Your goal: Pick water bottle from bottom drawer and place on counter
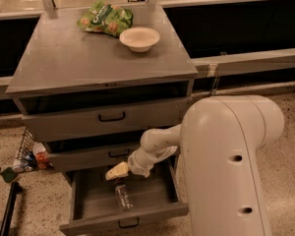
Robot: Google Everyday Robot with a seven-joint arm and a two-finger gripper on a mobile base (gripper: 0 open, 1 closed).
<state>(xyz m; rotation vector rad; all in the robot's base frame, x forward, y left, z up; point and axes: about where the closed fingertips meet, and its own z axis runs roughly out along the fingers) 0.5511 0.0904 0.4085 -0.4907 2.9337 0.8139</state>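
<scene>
Camera view, largest thing first: how far along are we?
— Our counter (69,58) carries a bowl (139,37) and a green bag (104,18) but no bottle, so placing is left. The bottom drawer (152,214) stands open.
— And our arm (160,139)?
— It reaches down and left over the open drawer. The gripper (117,171) hangs just above the water bottle (123,196). We cannot tell whether it is spread or closed. The bottle lies on the drawer floor, ungrasped.
</scene>
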